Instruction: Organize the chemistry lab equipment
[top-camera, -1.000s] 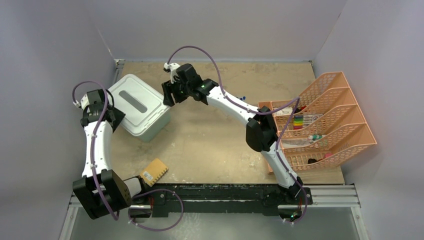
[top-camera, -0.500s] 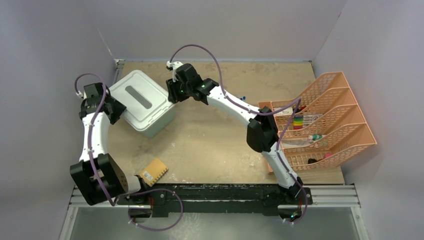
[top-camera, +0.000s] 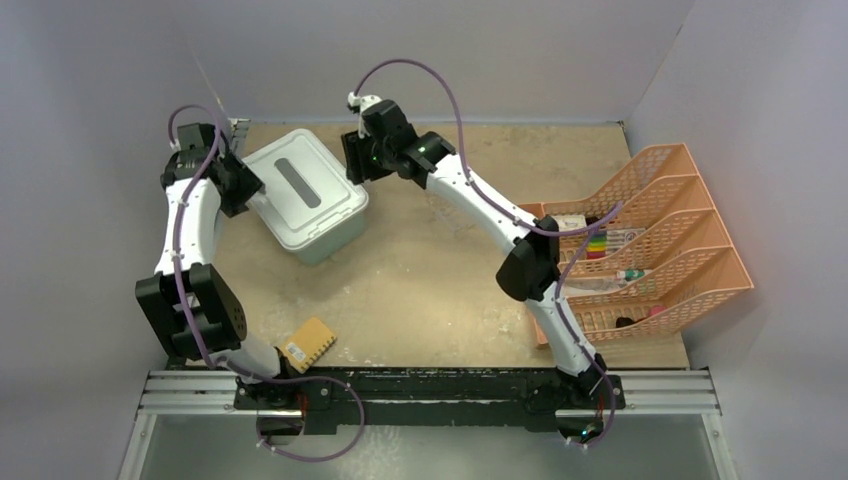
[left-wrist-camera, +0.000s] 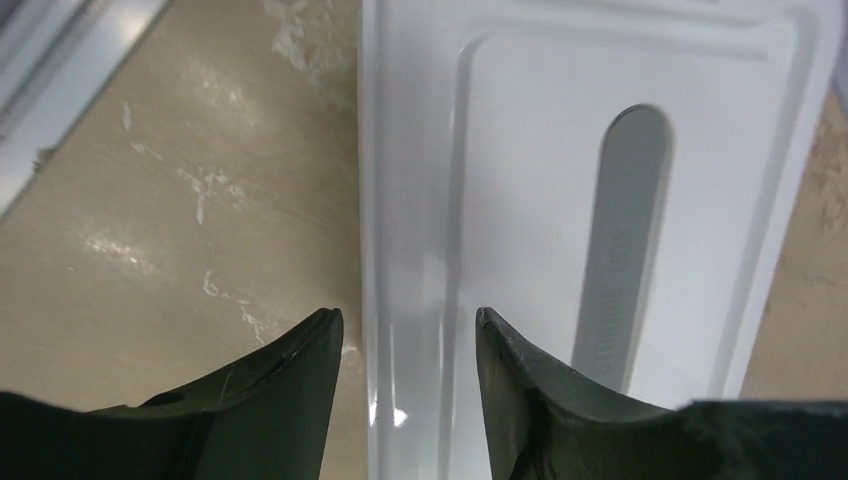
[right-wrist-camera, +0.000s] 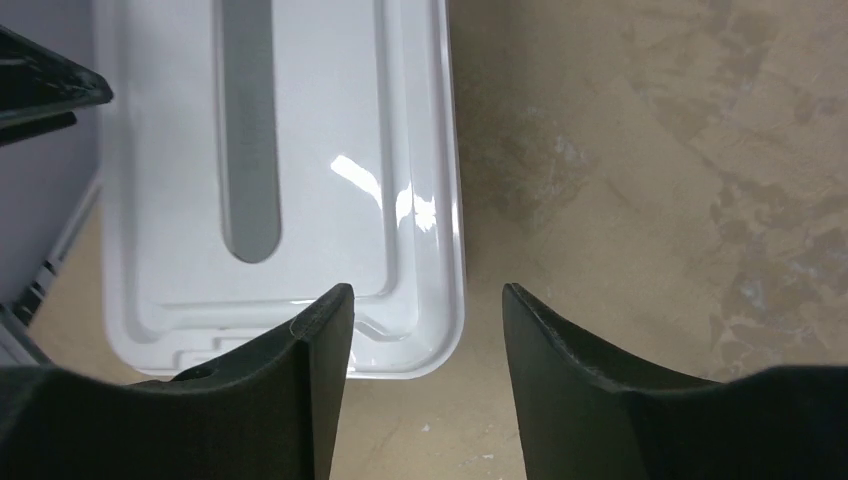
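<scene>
A white lidded box (top-camera: 305, 195) with a grey slot in its lid stands at the back left of the table. My left gripper (top-camera: 243, 186) is open at the box's left side; in the left wrist view its gripper (left-wrist-camera: 408, 330) straddles the lid's (left-wrist-camera: 560, 200) left rim. My right gripper (top-camera: 355, 160) is open at the box's far right corner; in the right wrist view its gripper (right-wrist-camera: 428, 300) straddles the lid's (right-wrist-camera: 330, 120) right edge. Small coloured lab items (top-camera: 597, 243) lie in the peach organiser. Tubes, rack, scissors, glasses and brush are not visible.
The peach compartment organiser (top-camera: 700, 260) stands at the right edge. A yellow-orange spiral notebook (top-camera: 308, 343) lies at the front left near the left arm's base. Grey walls close in the back and both sides.
The white box has shifted right and toward the back and turned a little. Both grippers have moved with it, the left one toward the back, the right one back and right.
</scene>
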